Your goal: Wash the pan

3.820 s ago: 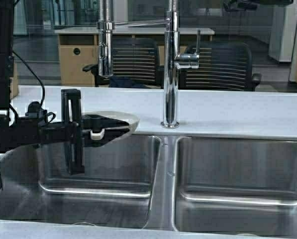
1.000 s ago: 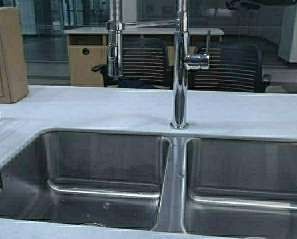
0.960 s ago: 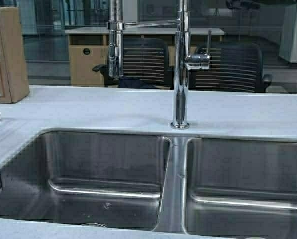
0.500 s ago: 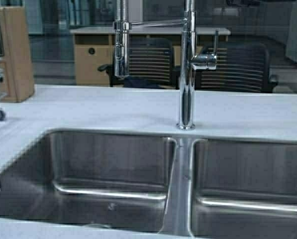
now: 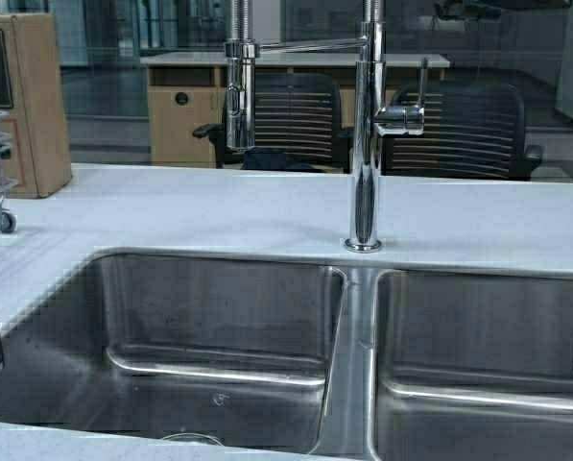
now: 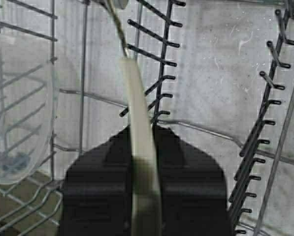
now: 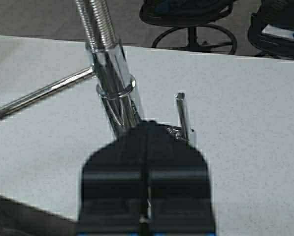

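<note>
You've got the cream pan (image 6: 139, 142) edge-on mid-frame, rim pinched tight by your left gripper (image 6: 146, 172) inside the wire dish rack (image 6: 265, 123), while your right gripper (image 7: 146, 169) sits closed bottom-center, near the faucet (image 7: 110, 83).

Only one piece of text is showing: a dark label on the cardboard box (image 5: 32, 101) standing at about 10 o'clock on the bench (image 5: 267, 206). Only its cut-off ending "GILE" is reading; the rest is running off frame.

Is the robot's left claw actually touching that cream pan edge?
Touching. The left wrist view shows the left gripper shut on the cream-white pan's thin rim, over a wire dish rack.
</note>
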Controlling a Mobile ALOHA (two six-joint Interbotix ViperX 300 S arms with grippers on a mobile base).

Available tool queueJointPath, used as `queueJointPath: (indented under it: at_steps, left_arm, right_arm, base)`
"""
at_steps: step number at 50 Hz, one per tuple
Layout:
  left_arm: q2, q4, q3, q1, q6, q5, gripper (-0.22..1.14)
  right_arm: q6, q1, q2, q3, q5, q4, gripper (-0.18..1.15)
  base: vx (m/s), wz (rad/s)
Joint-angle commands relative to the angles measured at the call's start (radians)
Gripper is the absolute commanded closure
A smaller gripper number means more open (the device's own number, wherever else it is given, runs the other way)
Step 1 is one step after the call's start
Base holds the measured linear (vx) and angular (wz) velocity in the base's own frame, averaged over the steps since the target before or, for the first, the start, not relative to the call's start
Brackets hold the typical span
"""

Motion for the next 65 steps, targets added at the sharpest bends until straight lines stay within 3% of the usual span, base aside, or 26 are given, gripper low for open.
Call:
queueJointPath:
  at_steps: [1, 9, 13, 18, 24, 26, 33, 65]
  left_arm:
    - [0.017, 0.002, -0.029, 0.003, -0.008, -0.006, 0.89]
    - [0.02, 0.002, -0.034, 0.003, -0.011, -0.018, 0.86]
    - [0.02, 0.002, -0.037, 0.003, -0.014, -0.018, 0.74]
    - [0.021, 0.002, -0.038, 0.003, -0.021, -0.02, 0.42]
    - [0.028, 0.002, -0.046, 0.003, -0.043, -0.02, -0.08]
    - [0.029, 0.002, -0.049, 0.003, -0.052, -0.018, -0.16]
    - [0.026, 0.006, -0.052, 0.003, -0.08, -0.014, -0.08]
    - [-0.12, -0.003, -0.115, -0.035, -0.114, -0.015, -0.09]
  right_arm:
    - [-0.003, 0.0, -0.003, -0.017, -0.005, -0.002, 0.92]
    - [-0.003, 0.0, 0.002, -0.02, -0.003, -0.002, 0.92]
    - [-0.003, 0.002, 0.003, -0.02, -0.005, -0.002, 0.92]
    - [-0.003, 0.0, 0.005, -0.02, -0.005, -0.002, 0.92]
    - [-0.003, 0.0, 0.006, -0.02, -0.005, -0.002, 0.92]
    - [-0.003, 0.0, 0.006, -0.02, -0.005, -0.002, 0.92]
    - [-0.003, 0.0, 0.006, -0.02, -0.003, -0.002, 0.92]
    - [-0.003, 0.0, 0.006, -0.017, -0.005, -0.002, 0.92]
  base:
    - [0.0, 0.0]
    - [0.0, 0.0]
    - [0.0, 0.0]
    - [0.0, 0.0]
    - [0.0, 0.0]
    - [0.0, 0.0]
    - [0.0, 0.0]
    - [0.0, 0.0]
